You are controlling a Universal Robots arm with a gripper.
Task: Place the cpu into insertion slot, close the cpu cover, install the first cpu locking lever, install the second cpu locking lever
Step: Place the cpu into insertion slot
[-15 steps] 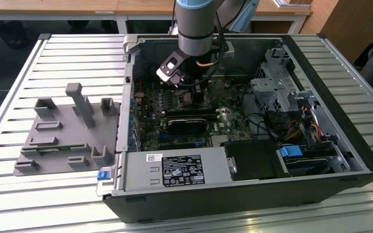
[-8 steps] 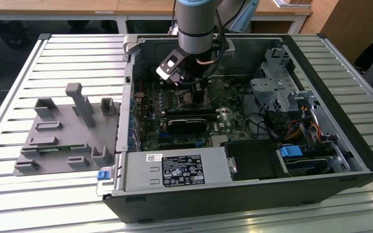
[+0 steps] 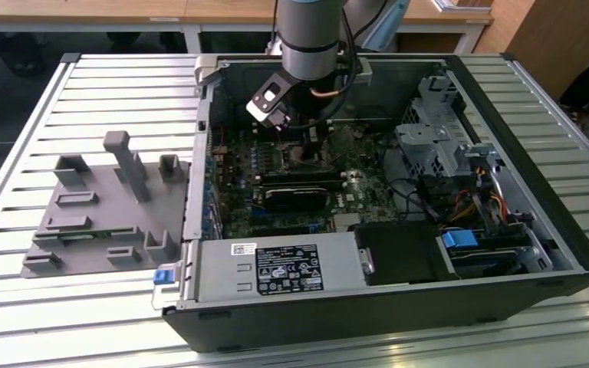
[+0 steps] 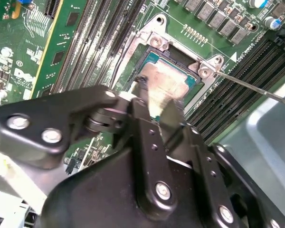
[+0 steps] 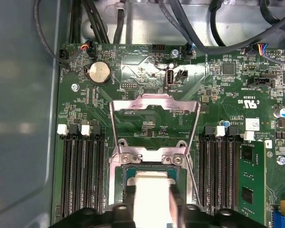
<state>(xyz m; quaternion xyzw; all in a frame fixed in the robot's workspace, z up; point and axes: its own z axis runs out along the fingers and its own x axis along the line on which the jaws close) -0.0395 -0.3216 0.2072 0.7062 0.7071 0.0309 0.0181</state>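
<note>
One cpu point(image 4: 168, 78) in the insertion slot point(image 5: 120, 187) (cpu cover point(image 5: 154, 100) raised), tool point(image 4: 156, 107) open over it.

In both wrist views the black gripper point(image 4: 156, 97) point(image 5: 152, 199) covers part of the pale silvery-beige square cpu point(image 4: 168, 78) point(image 5: 152, 176). In the exterior view's upper centre the grey arm point(image 3: 310, 38) hides it.

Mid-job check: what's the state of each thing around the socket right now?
cpu: lying in the slot, top uncovered.
slot: filled by the cpu.
cover: open, tilted back off the slot.
lever: unlatched, sticking out free.
gripper: low over the slot, at the cpu.
</note>
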